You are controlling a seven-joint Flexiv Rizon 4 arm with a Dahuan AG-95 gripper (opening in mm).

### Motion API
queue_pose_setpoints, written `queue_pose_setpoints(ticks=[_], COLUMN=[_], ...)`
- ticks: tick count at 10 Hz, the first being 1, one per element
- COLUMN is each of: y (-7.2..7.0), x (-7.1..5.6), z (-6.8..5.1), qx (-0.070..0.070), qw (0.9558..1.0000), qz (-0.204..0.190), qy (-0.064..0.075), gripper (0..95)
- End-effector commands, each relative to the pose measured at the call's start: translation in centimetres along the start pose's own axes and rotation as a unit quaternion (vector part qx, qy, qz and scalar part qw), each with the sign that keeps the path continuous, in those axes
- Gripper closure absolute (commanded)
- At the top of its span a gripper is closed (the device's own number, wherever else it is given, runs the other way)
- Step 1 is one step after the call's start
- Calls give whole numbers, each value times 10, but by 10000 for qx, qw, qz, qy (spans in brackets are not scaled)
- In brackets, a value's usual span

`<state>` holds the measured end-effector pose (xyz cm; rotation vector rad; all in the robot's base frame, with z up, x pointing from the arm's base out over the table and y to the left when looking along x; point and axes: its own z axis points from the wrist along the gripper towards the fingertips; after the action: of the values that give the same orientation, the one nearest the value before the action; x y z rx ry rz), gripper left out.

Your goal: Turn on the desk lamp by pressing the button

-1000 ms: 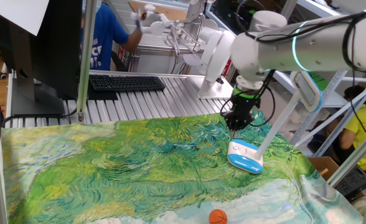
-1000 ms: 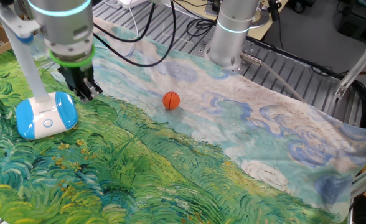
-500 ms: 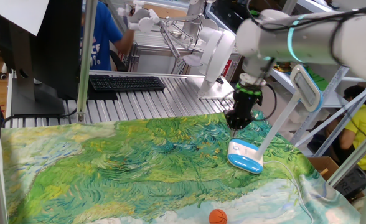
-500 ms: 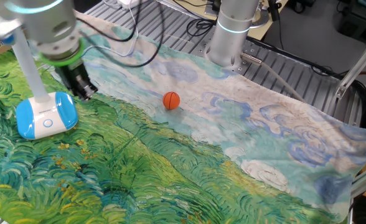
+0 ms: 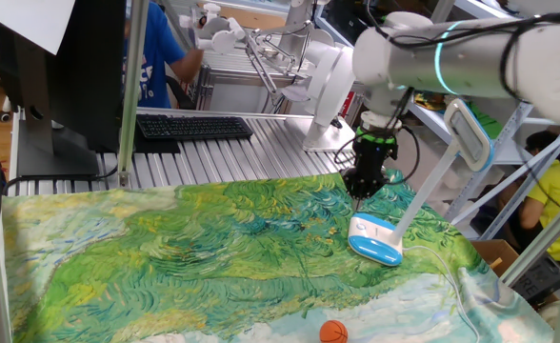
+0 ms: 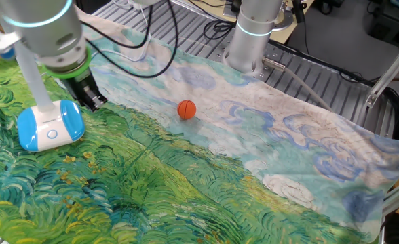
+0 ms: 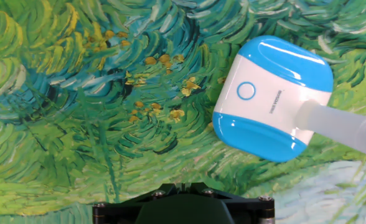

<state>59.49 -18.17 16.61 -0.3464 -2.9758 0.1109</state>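
Observation:
The desk lamp stands on the painted cloth; its white, blue-rimmed base (image 5: 375,240) also shows in the other fixed view (image 6: 50,125) and in the hand view (image 7: 273,96). A round button (image 7: 246,91) sits on top of the base. The slanted white stem (image 5: 421,195) rises to the flat head (image 5: 465,133). My gripper (image 5: 360,191) hangs well above the cloth beside the base, behind it in one fixed view and to its right in the other (image 6: 95,103), not touching it. In the hand view the black fingertips (image 7: 183,186) meet, shut and empty.
An orange ball (image 5: 333,332) lies on the cloth, right of the gripper in the other fixed view (image 6: 186,109). A keyboard (image 5: 194,126) and a monitor (image 5: 61,76) stand behind the cloth. The arm's base (image 6: 254,34) is at the far edge.
The arm's wrist and upper links have turned and tilted. The fingertips stay almost in the same place beside the lamp base. The lamp and the ball have not moved.

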Motion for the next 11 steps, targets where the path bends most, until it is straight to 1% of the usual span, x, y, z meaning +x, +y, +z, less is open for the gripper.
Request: queue_pose_setpoints(ticks=[1, 4, 5, 6, 7, 10, 11], y=[0, 0, 0, 0, 0, 1, 0], x=[-1, -1, -1, -1, -3, -15, -24], z=[0, 0, 0, 0, 0, -5, -6], qx=[-21, -65, -57, -41, -11, 127, 254], qw=[9998, 9998, 9998, 9996, 9994, 9991, 9988], qz=[-173, -146, -150, -186, -213, -250, -226], qy=[-79, -112, -142, -219, -274, -310, -355], gripper=[950, 950, 950, 950, 950, 950, 950])
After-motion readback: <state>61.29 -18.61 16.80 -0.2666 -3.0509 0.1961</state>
